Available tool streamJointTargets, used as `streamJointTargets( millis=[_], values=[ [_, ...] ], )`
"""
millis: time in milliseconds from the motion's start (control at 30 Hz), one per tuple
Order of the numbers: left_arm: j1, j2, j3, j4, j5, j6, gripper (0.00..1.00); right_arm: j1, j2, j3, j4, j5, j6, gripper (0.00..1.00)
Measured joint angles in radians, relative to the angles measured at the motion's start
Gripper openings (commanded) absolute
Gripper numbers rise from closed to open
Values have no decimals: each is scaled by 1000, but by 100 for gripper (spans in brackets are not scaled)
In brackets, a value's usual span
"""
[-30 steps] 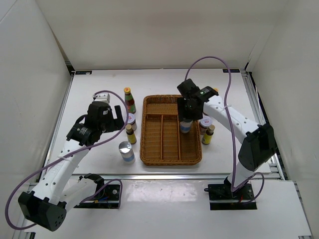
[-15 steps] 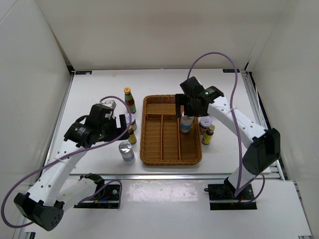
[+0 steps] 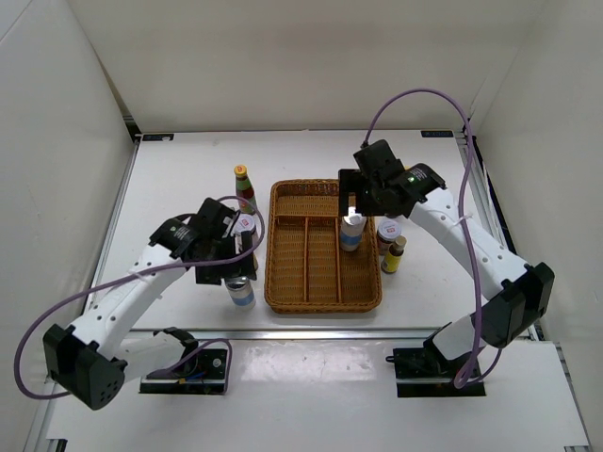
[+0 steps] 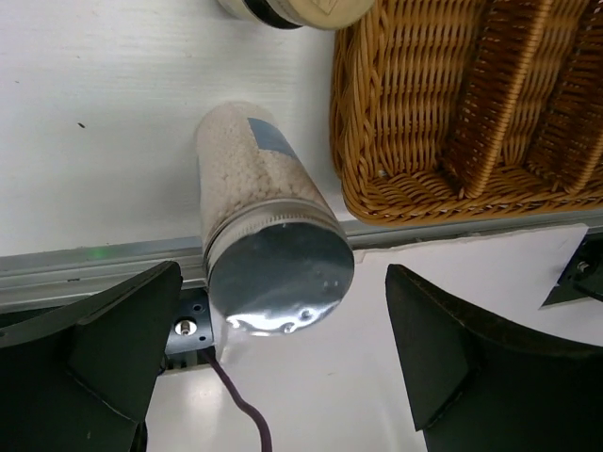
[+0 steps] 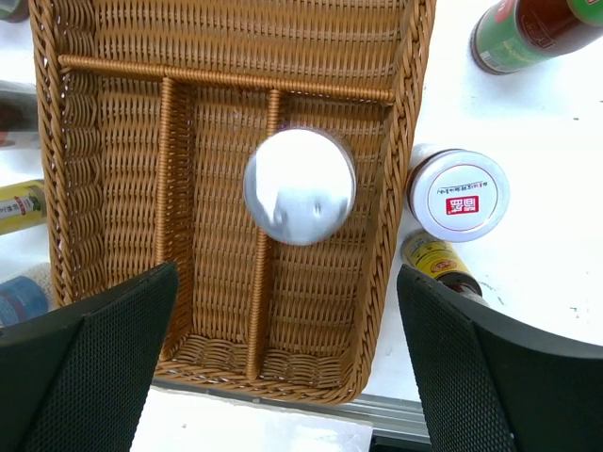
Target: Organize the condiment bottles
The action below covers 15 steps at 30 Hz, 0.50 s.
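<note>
— Risk on the left side?

— Left gripper (image 4: 273,330) hangs with jaws wide over the silver-lidded shaker (image 4: 268,240), one finger on each side, nothing held. The shaker stands on the table (image 4: 113,113) just beside the near-left corner of the wicker tray (image 4: 452,104). If the descent is off-centre, the tray-side finger may snag the wicker or a pad may shove the shaker over. It's tall and narrow, so I'd expect it to tip easily.

— Right side?

— Right gripper (image 5: 285,282) is spread wide too, empty, above the second shaker (image 5: 300,185), which stands upright inside the tray. A low sideways exit could clip the lid and topple it. The woven floor is probably poor footing.

— What can't you see?

— The second shaker's base. Its own lid covers it in the wrist view, so I can't tell whether it sits clear of the divider (image 5: 259,301). The top view suggests the right-hand compartment, far end.
The right-side tall bottle (image 5: 532,33) is cut off at the upper right of the wrist frame and hidden behind the arm from above.
White jar (image 5: 459,195) and small brown bottle (image 5: 435,261) stand outside the tray's right wall; can't tell if they touch each other.
On the left, the arm covers most of what stands between the left-side tall bottle (image 3: 245,186) and the shaker.
Labels are unreadable.
</note>
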Motion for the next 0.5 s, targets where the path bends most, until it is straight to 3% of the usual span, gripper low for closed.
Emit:
streamJointTargets(
  millis=[167, 300, 333, 367, 500],
  values=[
    [-23, 79, -20, 8, 8, -23, 95, 0, -2, 0, -12, -3, -2, 100],
    [-32, 92, -25, 5, 1, -42, 56, 0, -21, 0, -16, -1, -4, 100],
    [-34, 92, -24, 5, -3, -45, 56, 0, -26, 0, -17, 0, -5, 100],
    [-35, 94, -15, -5, -6, -42, 44, 0, -35, 0, -18, 2, -6, 100],
    [-51, 132, 98, -93, -41, -33, 24, 0, -73, 0, -25, 16, -12, 100]
  ],
)
